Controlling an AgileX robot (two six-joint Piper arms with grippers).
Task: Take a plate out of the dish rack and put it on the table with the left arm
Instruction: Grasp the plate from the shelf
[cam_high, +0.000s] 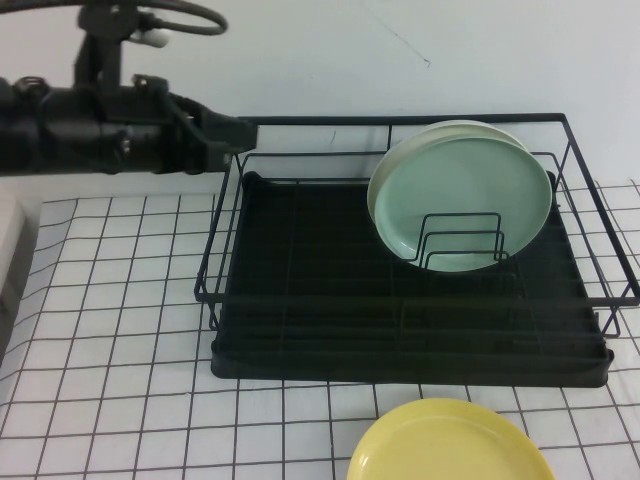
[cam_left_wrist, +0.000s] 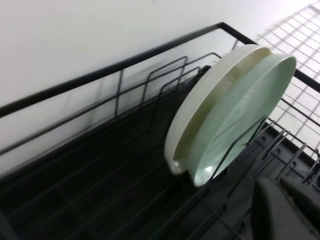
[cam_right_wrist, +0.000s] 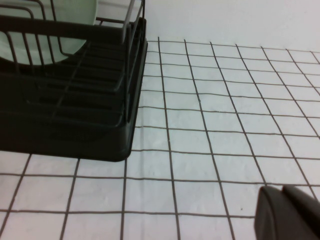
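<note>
Mint-green plate stands on edge in the rack, right-hand end, leaning back against a cream plate and fenced in front by wire dividers. Glossy, stiff, probably ceramic or melamine: rigid, moderately heavy for a small pincer, likely to chip if knocked on wire or dropped. Raised rim is the only real purchase; best hold looks like the free upper edge, clear of dividers and the cream plate's lip. Left pincer hovers at the rack's rear left corner, well apart from the plate; fully shut, nothing held. Right pincer sits low over the bench, right of the rack; likewise fully shut. Yellow plate lies in front.
</note>
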